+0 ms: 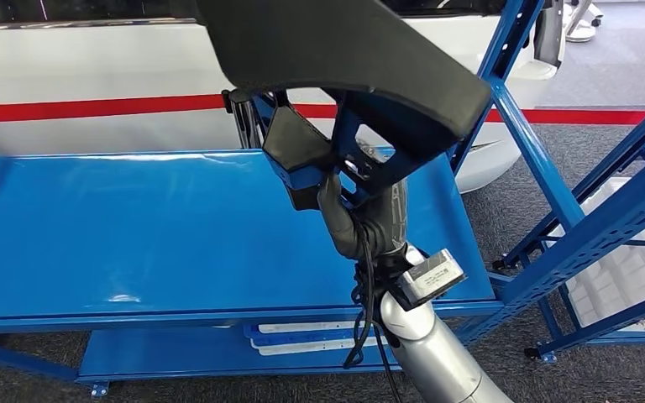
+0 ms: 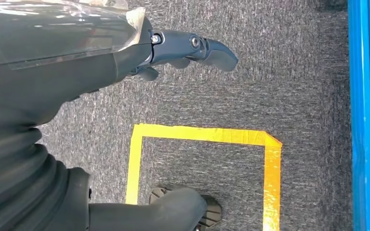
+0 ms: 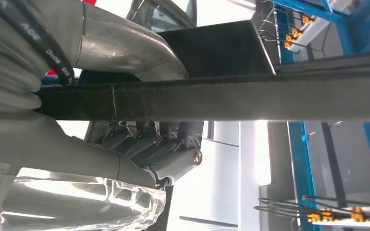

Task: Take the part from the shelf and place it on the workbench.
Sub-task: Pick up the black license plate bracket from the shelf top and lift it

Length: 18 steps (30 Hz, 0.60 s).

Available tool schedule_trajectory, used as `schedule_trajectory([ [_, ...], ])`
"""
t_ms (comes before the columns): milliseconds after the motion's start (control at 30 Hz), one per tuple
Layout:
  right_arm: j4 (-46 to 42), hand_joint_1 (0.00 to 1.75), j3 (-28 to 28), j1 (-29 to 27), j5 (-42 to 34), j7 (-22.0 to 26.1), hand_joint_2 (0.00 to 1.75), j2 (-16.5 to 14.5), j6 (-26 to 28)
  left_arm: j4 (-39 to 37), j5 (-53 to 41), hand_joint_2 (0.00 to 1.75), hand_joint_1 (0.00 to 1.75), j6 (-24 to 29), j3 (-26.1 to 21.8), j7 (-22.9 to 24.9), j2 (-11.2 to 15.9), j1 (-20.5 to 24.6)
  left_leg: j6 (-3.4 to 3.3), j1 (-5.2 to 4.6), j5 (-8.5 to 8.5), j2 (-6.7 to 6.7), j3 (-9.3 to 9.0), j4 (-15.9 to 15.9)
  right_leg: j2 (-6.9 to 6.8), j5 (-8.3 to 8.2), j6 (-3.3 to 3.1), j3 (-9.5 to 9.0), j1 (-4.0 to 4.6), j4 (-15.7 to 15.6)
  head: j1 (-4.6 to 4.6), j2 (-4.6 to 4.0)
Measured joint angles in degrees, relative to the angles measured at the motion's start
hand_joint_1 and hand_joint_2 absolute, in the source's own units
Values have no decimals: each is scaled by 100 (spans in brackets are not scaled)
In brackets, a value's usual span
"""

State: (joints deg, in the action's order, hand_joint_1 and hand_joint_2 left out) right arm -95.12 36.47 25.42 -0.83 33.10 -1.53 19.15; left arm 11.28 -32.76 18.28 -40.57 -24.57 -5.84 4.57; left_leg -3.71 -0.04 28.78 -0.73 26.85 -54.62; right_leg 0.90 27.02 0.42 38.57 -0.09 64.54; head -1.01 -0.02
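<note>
In the head view a large black curved part [image 1: 344, 50] hangs in the air above the right half of a blue metal bench top [image 1: 134, 227]. My right hand [image 1: 369, 210] grips the part from below at its lower bracket, with the silver arm rising from the front edge. The right wrist view shows the part's long black edge [image 3: 221, 103] running through my right hand [image 3: 139, 149], thumb on one side and dark fingers [image 3: 168, 156] curled on the other. My left hand [image 2: 67, 72] hangs over grey carpet with fingers apart, holding nothing.
Blue rack uprights [image 1: 537, 159] stand close at the right of the bench. A white car body with a red barrier belt in front is behind it. Flat white pieces [image 1: 302, 340] lie on the lower shelf. Yellow floor tape [image 2: 202, 134] and a blue frame edge [image 2: 366, 115] lie below the left hand.
</note>
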Motion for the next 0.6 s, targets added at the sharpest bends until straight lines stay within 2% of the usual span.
schedule_trajectory([
  [67,-36,175,16,-61,10,-14,175,99,78,0,-29,175,0,-31,0,-13,-3,-2,-3,6,-5,11,11,-1,-9,241,23,312,-44,710,6,0],
  [100,-55,175,25,-95,24,-19,175,149,122,0,-45,175,0,-39,0,-15,-5,-3,4,11,0,14,8,-4,-14,263,66,373,-69,857,5,0],
  [133,-78,175,33,-119,38,-21,175,190,166,0,-59,175,0,-44,0,-15,-9,-3,19,20,11,15,0,-10,-23,196,128,324,-95,774,7,0],
  [200,-132,175,46,-135,69,-37,175,246,239,0,-77,175,0,-54,0,-15,-18,-1,91,45,62,15,-15,-53,-51,-89,264,-27,-153,54,7,-1],
  [233,-152,175,52,-130,78,-62,175,265,269,0,-78,175,0,-61,0,-15,-18,6,142,45,100,15,3,-101,-57,-188,295,-208,-163,-297,15,-1],
  [267,-170,175,58,-124,85,-105,175,286,289,0,-76,175,0,-67,0,-14,-16,14,190,44,130,14,35,-145,-56,-236,289,-315,-168,-518,19,-1],
  [300,-180,175,63,-117,85,-163,175,302,301,0,-67,175,0,-71,0,-12,-14,27,228,41,149,15,68,-180,-48,-228,262,-349,-156,-596,16,-1],
  [333,-185,175,67,-106,74,-228,175,312,303,0,-55,175,0,-70,0,-9,-13,40,256,42,153,14,96,-199,-36,-219,228,-345,-138,-586,14,-1],
  [400,-187,175,68,-52,46,-342,175,306,273,1,-6,175,0,-56,-5,-7,-15,54,306,66,191,17,110,-230,-30,-220,160,-326,-155,-583,-1,-1],
  [433,-184,175,69,-3,35,-380,175,288,248,2,23,175,0,-45,-15,-9,-16,57,336,76,271,24,156,-341,-30,-220,119,-328,-169,-590,-8,-1],
  [467,-179,175,69,50,31,-409,175,262,223,3,52,175,0,-34,-30,-13,-16,57,367,83,404,32,259,-564,-33,-223,75,-331,-183,-598,-15,-1],
  [533,-159,175,71,128,27,-445,175,209,186,3,87,175,0,-23,-76,-21,-14,54,414,95,753,45,641,-1316,-45,-222,26,-325,-170,-600,-30,-1],
  [600,-141,175,73,149,20,-462,175,187,164,2,102,175,0,-21,-113,-24,-11,45,435,101,952,47,968,-1911,-58,-222,17,-318,-155,-599,-28,-1],
])
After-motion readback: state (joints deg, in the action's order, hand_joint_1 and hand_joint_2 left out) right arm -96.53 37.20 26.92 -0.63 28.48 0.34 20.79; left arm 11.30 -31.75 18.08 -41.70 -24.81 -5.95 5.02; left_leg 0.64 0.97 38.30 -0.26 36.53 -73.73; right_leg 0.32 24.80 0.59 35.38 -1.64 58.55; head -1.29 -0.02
